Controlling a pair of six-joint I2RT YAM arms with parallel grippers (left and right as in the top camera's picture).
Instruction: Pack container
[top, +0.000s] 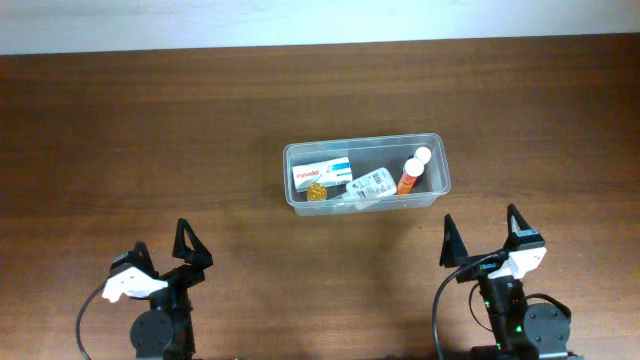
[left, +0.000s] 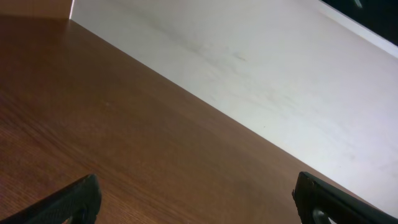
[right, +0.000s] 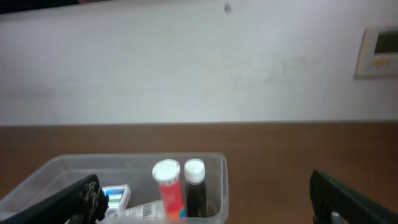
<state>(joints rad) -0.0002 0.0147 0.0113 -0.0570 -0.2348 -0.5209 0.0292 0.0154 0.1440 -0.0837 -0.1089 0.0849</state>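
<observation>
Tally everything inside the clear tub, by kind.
Boxes: 1, the Panadol box
White-capped bottles: 2, the orange bottle and the dark bottle
Clear labelled packs: 1, the clear pack
Gold round pieces: 1, the gold piece
Total: 5 things in the container

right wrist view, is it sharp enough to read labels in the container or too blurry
Right wrist: soft all over; in the container the orange tube and dark bottle show as shapes, no print legible. Overhead: sharper, even light, the white box has lettering just about readable. Left wrist: only table and wall.
</observation>
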